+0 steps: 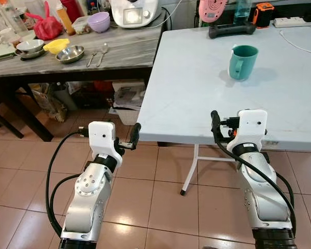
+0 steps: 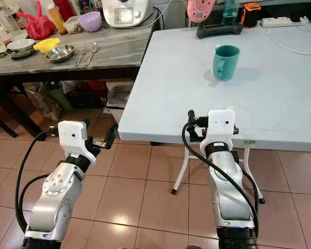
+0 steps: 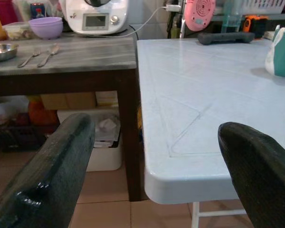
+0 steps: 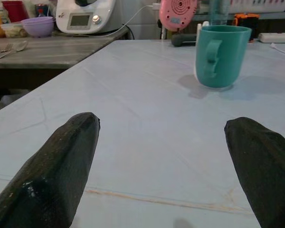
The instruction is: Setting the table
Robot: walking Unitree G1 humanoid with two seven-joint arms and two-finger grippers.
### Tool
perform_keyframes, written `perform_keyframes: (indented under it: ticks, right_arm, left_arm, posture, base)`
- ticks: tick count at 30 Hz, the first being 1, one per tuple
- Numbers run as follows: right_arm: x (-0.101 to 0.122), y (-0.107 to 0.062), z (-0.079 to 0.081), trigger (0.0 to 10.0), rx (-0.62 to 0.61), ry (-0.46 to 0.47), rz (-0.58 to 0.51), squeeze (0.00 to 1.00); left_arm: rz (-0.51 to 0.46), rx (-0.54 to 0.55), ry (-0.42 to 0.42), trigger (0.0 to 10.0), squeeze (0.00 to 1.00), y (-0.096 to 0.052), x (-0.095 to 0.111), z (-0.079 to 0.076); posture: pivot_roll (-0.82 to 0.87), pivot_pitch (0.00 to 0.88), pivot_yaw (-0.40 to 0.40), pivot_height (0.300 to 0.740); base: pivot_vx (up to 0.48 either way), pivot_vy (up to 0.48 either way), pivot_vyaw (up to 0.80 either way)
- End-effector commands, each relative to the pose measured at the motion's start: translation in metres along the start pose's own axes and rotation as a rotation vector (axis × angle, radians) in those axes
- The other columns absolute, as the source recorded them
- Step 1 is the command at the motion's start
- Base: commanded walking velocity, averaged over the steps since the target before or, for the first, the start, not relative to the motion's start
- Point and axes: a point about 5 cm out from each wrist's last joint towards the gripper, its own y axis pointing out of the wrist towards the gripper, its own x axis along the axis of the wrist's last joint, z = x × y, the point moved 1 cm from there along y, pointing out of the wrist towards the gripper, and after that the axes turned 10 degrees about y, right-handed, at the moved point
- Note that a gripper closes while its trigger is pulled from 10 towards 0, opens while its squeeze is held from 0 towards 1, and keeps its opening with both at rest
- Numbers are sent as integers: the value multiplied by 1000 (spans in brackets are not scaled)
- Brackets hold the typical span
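Both grippers hang at the white table's [image 1: 197, 98] near edge, fingers spread and holding nothing: the left gripper [image 3: 152, 175] off its corner, the right gripper [image 4: 161, 161] above its surface. Farther back stands a teal mug [image 1: 243, 62].

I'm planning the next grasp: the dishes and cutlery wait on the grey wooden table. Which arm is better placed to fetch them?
Probably the left. The left gripper hangs open off the white table corner, on the side of the fork and spoon. The right gripper is open over the white table, facing the teal mug.
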Motion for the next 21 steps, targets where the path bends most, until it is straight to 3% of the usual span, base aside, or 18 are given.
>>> perform_keyframes:
  ticks: [1, 12, 21]
  right_arm:
    - [3, 2, 6, 10000, 19, -3, -14, 0]
    - [2, 2, 9, 10000, 25, 6, -9, 0]
    - [1, 1, 8, 10000, 19, 5, -10, 0]
  left_arm:
    - [-1, 9, -4, 10000, 0, -3, -1, 5]
    - [10, -7, -7, 10000, 0, -6, -4, 4]
    - [14, -23, -17, 10000, 0, -5, -4, 2]
  posture:
    - [-132, 94, 149, 740]
    - [-126, 99, 150, 740]
    - [-128, 103, 157, 740]
  base:
    - [274, 0, -556]
    - [381, 0, -520]
    - [420, 0, 0]
